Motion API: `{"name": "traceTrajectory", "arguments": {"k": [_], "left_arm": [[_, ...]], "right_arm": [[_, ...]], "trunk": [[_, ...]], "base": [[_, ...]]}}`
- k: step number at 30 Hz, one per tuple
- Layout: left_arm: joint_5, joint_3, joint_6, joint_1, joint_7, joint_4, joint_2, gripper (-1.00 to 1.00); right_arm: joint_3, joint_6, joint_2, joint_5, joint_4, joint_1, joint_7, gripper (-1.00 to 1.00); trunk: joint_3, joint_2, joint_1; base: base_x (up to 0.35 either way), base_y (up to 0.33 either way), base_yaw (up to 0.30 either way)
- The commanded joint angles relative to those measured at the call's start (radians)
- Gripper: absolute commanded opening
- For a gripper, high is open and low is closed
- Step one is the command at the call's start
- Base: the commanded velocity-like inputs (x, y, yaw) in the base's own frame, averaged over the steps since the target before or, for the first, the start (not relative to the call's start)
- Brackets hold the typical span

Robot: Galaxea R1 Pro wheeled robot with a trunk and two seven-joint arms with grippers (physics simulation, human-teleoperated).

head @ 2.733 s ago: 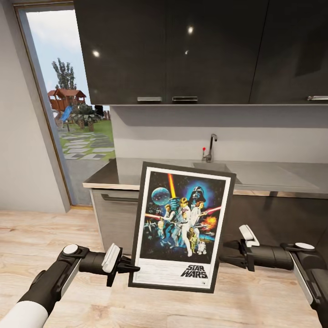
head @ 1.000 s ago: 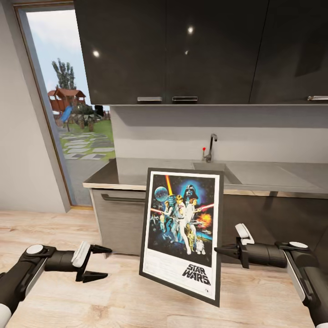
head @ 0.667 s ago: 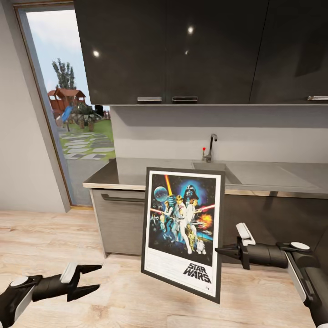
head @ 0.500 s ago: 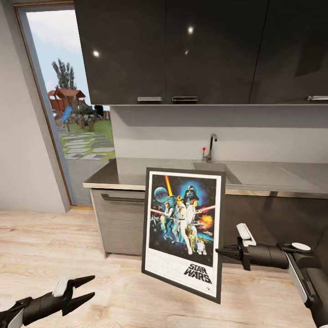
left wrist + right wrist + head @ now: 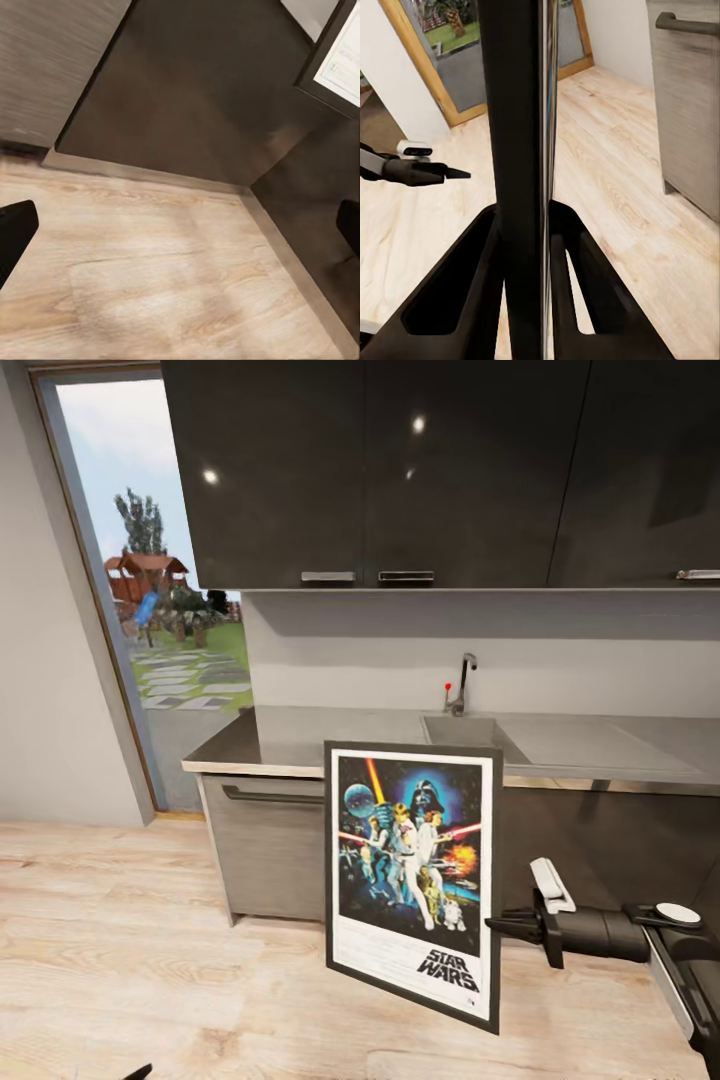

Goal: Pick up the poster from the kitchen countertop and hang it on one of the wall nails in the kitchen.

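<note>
The Star Wars poster [image 5: 415,880] hangs upright in front of the cabinet fronts, its lower edge tilted. My right gripper [image 5: 500,926] is shut on its right edge. In the right wrist view the poster [image 5: 521,135] runs edge-on between the two black fingers [image 5: 472,277]. My left gripper [image 5: 180,225] is open, its fingertips [image 5: 15,232] wide apart over the wooden floor, apart from the poster's corner [image 5: 337,52]. The grey kitchen countertop [image 5: 330,735] lies behind the poster. The wall nail is out of view.
A sink [image 5: 460,732] with a chrome tap [image 5: 462,680] is set in the worktop. Dark wall cabinets [image 5: 400,470] hang above. A glass door [image 5: 150,590] to the garden stands at the left. Light wood floor [image 5: 120,950] spreads in front.
My left gripper let go of the poster's left edge, opened, and dropped down and left out of the head view. The poster swung upright and shifted slightly right with the right gripper.
</note>
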State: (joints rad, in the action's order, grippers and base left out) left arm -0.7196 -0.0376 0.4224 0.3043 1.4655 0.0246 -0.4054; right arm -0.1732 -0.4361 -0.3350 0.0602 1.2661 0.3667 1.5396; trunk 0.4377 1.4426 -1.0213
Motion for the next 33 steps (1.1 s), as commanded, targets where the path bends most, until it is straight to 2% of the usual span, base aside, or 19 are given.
{"name": "traceTrajectory", "arguments": {"k": [1,33], "left_arm": [[-0.005,-0.004,0.007,-0.001,0.0,-0.001,-0.001,1.0],[-0.006,-0.005,0.004,-0.004,-0.007,0.0,0.005,1.0]], "right_arm": [[0.0,-0.013,-0.003,0.002,0.0,0.0,0.005,-1.0],[0.0,-0.013,-0.006,0.003,-0.001,0.0,0.005,-1.0]], "trunk": [[-0.001,-0.007,0.004],[-0.05,-0.231,0.127]], "base": [[0.0,0.0,0.0],[0.0,0.0,0.0]]}}
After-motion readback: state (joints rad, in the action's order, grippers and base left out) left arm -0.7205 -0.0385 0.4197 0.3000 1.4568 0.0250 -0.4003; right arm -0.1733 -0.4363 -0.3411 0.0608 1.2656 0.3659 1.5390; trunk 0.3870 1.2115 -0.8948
